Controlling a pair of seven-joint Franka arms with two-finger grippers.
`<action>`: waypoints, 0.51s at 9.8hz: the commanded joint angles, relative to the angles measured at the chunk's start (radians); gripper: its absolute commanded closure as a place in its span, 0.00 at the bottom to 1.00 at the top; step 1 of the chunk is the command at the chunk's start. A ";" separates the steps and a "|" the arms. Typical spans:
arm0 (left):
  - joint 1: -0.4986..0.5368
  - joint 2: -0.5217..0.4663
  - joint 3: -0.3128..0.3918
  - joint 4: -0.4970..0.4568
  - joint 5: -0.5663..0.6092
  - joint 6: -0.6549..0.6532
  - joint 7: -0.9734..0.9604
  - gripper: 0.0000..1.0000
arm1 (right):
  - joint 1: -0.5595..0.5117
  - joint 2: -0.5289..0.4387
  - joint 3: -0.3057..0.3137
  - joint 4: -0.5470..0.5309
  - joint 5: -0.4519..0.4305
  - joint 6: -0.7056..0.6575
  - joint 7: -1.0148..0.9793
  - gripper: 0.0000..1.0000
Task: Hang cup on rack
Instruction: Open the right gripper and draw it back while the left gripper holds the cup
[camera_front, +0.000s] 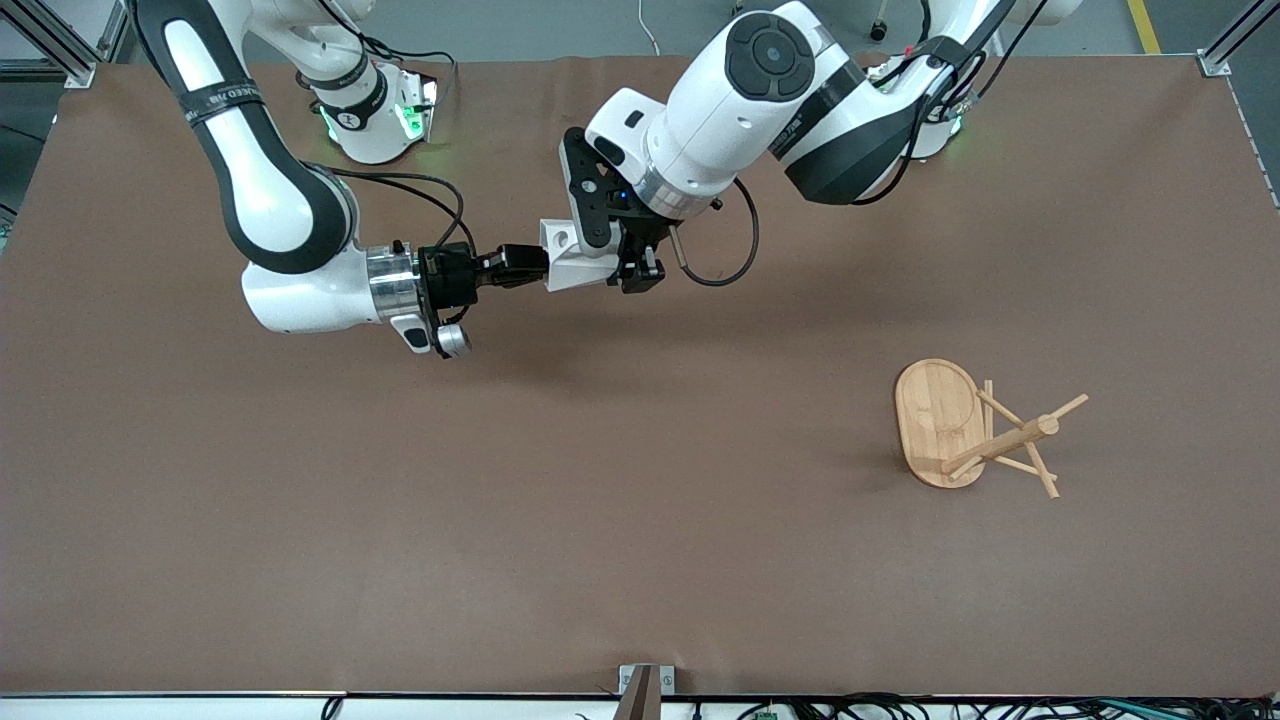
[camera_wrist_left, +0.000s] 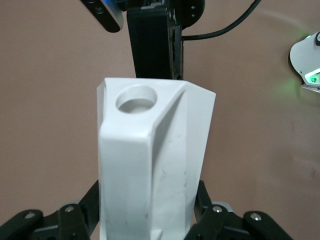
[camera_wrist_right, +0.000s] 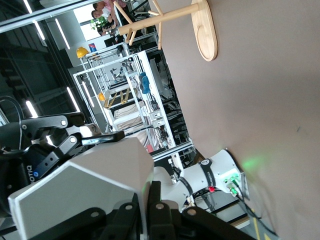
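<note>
Cup (camera_front: 575, 262) held aloft over table (camera_front: 640, 560) mid-span, between both grippers. Left gripper (camera_front: 622, 262) clamped on cup body; right gripper (camera_front: 520, 266) pinching cup's opposite end. Rack (camera_front: 975, 430) stands well apart toward left arm's end, nearer front camera than cup. I judge left arm better placed for carry; handle hole (camera_wrist_left: 136, 98) must meet peg.

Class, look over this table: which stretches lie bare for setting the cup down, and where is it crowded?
Bare: the wide stretch of table nearer the camera, from the right arm's end up to the rack. Also bare is the strip between the rack and the left arm's end. Crowded: mid-table, where the left claw and right claw both grip the cup in the air.
</note>
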 joint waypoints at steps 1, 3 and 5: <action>0.007 0.005 0.014 -0.020 0.028 -0.022 -0.094 0.97 | -0.021 -0.067 0.014 -0.013 0.028 -0.020 0.099 0.00; 0.007 -0.013 0.018 -0.018 0.103 -0.058 -0.204 0.97 | -0.050 -0.080 0.010 -0.009 0.015 -0.021 0.101 0.00; 0.013 -0.024 0.020 -0.017 0.137 -0.083 -0.283 0.97 | -0.085 -0.080 -0.016 0.028 -0.068 -0.017 0.138 0.00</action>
